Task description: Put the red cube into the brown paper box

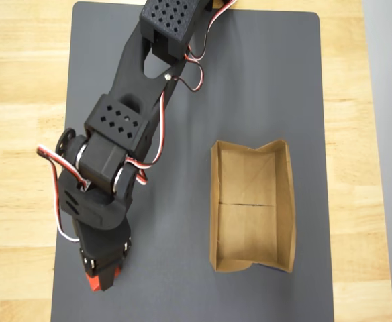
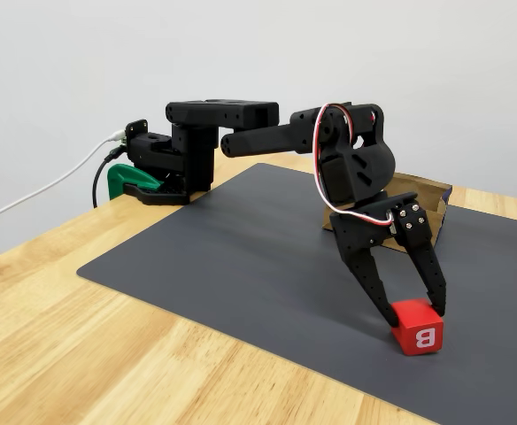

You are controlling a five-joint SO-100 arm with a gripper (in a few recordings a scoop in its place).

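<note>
The red cube [image 2: 416, 329], with a white letter B on its front face, rests on the dark grey mat [image 2: 241, 257] near its front edge. My gripper [image 2: 413, 310] reaches down over the cube, one black finger [image 2: 371, 282] against its left upper edge and the other against its right. From overhead, the gripper [image 1: 103, 272] covers most of the red cube [image 1: 94, 283], and red shows only at its lower edge. The brown paper box [image 1: 252, 206] lies open-topped and empty to the right of the gripper. In the fixed view the brown paper box [image 2: 437, 199] sits partly hidden behind the arm.
The mat [image 1: 263, 80] lies on a light wooden table [image 1: 21, 100]. The arm's base [image 2: 174, 150] is clamped at the table's far edge, with cables running off to the left.
</note>
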